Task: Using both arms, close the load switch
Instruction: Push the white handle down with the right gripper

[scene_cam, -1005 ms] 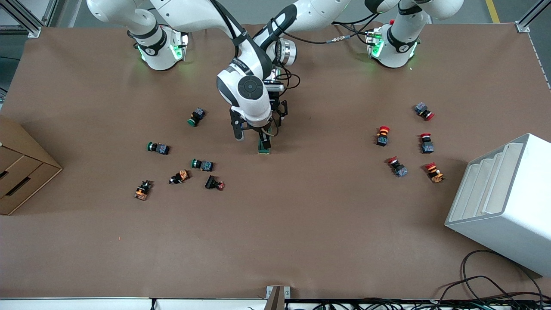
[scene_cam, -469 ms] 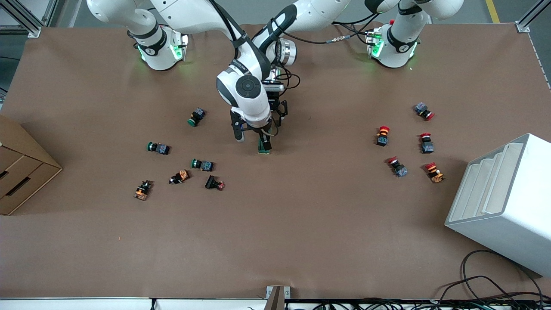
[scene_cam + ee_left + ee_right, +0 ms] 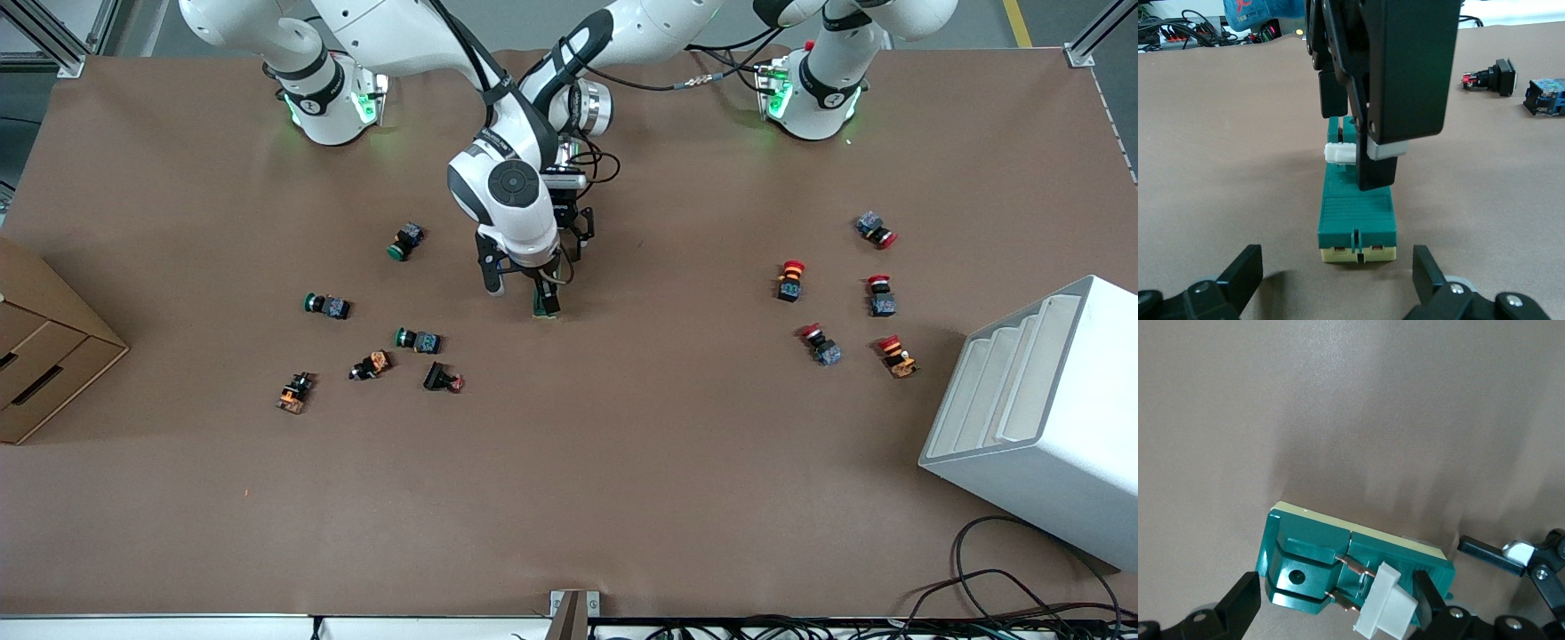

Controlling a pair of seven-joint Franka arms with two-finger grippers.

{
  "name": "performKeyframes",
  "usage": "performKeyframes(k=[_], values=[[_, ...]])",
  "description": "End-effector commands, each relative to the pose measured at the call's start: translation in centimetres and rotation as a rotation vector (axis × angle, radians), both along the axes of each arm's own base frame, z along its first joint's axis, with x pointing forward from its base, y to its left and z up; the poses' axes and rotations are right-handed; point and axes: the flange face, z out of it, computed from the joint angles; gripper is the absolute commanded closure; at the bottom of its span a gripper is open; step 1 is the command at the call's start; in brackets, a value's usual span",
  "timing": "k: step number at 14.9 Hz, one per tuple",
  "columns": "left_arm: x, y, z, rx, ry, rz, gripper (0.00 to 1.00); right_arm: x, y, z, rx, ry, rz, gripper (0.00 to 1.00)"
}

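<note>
The dark green load switch [image 3: 542,311] lies mid-table, its cream base showing in the left wrist view [image 3: 1357,220]. Its white sliding piece [image 3: 1338,153] stands partway along it and also shows in the right wrist view [image 3: 1388,607]. My right gripper [image 3: 544,293] is low over the switch and open. It straddles the switch lengthwise [image 3: 1337,607], with one finger against the white piece. My left gripper [image 3: 1337,280] is open and empty at table height. It sits just off the switch's end that lies farther from the front camera, not touching it, mostly hidden under the right arm's wrist [image 3: 556,262].
Green-capped push-buttons [image 3: 407,240] [image 3: 327,306] [image 3: 418,340] lie toward the right arm's end, near a cardboard box [image 3: 44,347]. Red-capped push-buttons [image 3: 789,280] [image 3: 880,295] lie toward the left arm's end, near a white rack [image 3: 1040,418]. Cables run along the front edge.
The right arm's wrist has shifted very slightly over the switch. The switch and the left gripper have stayed in place.
</note>
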Motion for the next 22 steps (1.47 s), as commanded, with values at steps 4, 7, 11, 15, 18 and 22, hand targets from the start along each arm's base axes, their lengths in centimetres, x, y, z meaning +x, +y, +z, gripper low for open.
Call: performKeyframes(k=[4, 7, 11, 15, 18, 22], values=[[0.0, 0.0, -0.7, 0.004, -0.008, -0.003, 0.01, 2.3, -0.7, 1.7, 0.020, -0.063, -0.036, 0.00], [0.0, -0.1, -0.6, 0.002, -0.007, -0.004, 0.01, 3.5, -1.1, 2.4, 0.041, -0.085, -0.054, 0.00], [0.0, -0.2, -0.5, 0.001, -0.008, -0.004, 0.01, 5.5, -1.7, 3.6, 0.060, -0.107, -0.070, 0.00], [0.0, -0.2, -0.5, 0.001, -0.008, -0.004, 0.01, 6.7, -1.8, 2.9, 0.058, -0.111, -0.079, 0.00], [0.1, -0.1, -0.6, 0.001, -0.009, -0.003, 0.01, 7.3, -1.3, 1.5, 0.045, -0.118, -0.067, 0.00], [0.1, -0.1, -0.6, 0.001, -0.009, -0.003, 0.01, 8.9, -1.4, 1.3, 0.050, -0.132, -0.078, 0.00]])
